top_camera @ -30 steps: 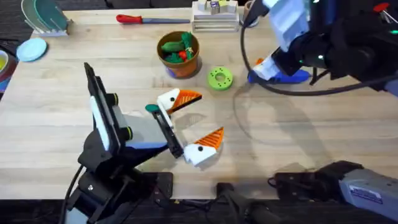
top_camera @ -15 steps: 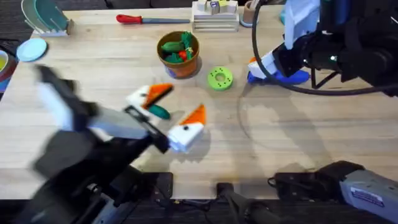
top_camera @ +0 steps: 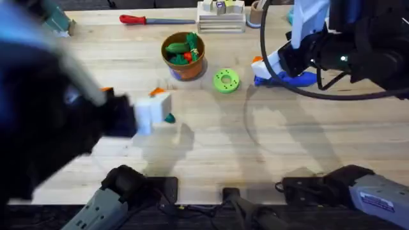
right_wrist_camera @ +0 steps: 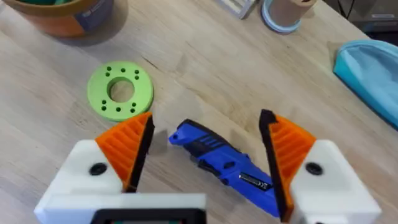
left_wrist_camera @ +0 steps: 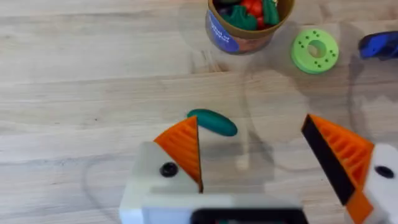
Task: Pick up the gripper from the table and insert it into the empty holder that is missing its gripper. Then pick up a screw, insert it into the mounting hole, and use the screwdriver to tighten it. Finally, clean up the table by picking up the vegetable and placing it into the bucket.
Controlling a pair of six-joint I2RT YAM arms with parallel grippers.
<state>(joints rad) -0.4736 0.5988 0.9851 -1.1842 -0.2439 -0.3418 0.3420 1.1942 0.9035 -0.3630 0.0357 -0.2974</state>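
Note:
The teal-green vegetable [left_wrist_camera: 212, 122] lies on the wood just ahead of my open left gripper [left_wrist_camera: 252, 134], apart from both orange pads. From overhead the vegetable [top_camera: 169, 118] peeks out beside the white finger of the left gripper [top_camera: 131, 96], under the big blurred arm. The blue screwdriver [right_wrist_camera: 227, 165] lies on the table between the spread fingers of my open right gripper [right_wrist_camera: 207, 127], which hangs over the screwdriver [top_camera: 287, 78] at the right gripper [top_camera: 268, 69]. The terracotta bucket [top_camera: 185, 54] holds green and red toys. The loose gripper, the empty holder and the screw are out of view.
A green round disc with holes [top_camera: 225, 80] lies between bucket and screwdriver. A red-handled tool [top_camera: 134, 19] and a small rack [top_camera: 220, 16] sit along the far edge. A cup [right_wrist_camera: 286, 12] and a blue object [right_wrist_camera: 370, 62] stand beyond the screwdriver.
The left arm has swung left and risen close under the camera, carrying its gripper left to the vegetable. The right gripper has stayed over the screwdriver.

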